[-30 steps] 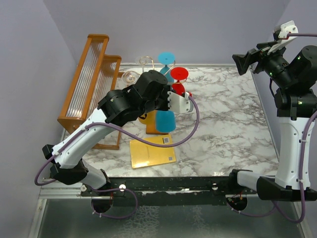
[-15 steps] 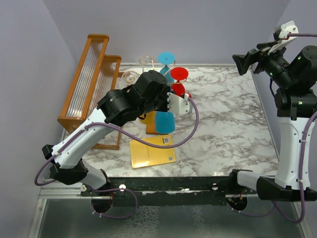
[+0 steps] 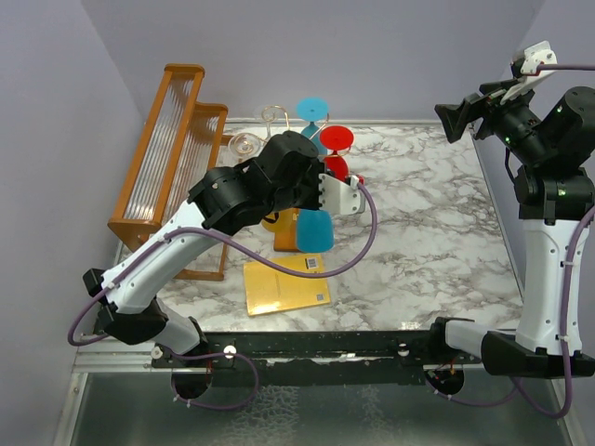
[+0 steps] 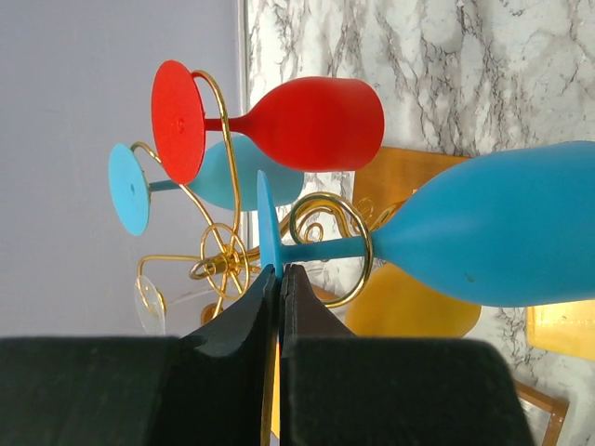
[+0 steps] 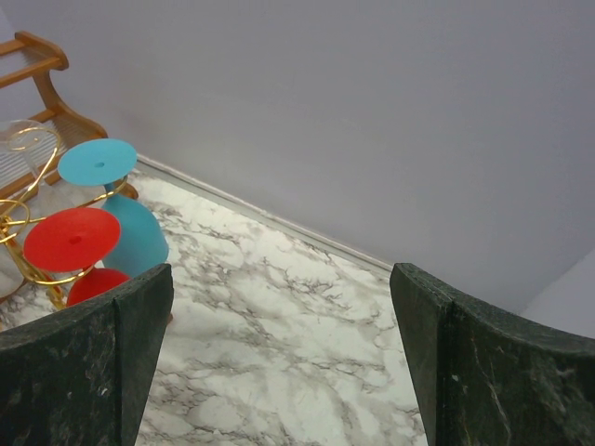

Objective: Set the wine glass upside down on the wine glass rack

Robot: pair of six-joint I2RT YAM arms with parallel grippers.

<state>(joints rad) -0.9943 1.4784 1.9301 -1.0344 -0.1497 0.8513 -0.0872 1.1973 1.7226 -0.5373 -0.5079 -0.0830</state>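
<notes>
Stretching to the rack [image 4: 225, 265], left gripper [image 4: 281, 271] pinches the wine glass [image 4: 502, 228]; right gripper [image 5: 281, 275] gapes.

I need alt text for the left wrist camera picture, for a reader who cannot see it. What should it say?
The left arm's closed fingers pinch the foot rim of a blue wine glass, whose stem lies inside a curl of the gold wine glass rack. A red glass and another blue glass hang behind.

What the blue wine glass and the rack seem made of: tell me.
Blue wine glass: likely plastic or coated glass; opaque, matte, only a soft sheen. Wine glass rack: thin metal wire by the look, polished gold finish, glinting along its curls.
</notes>
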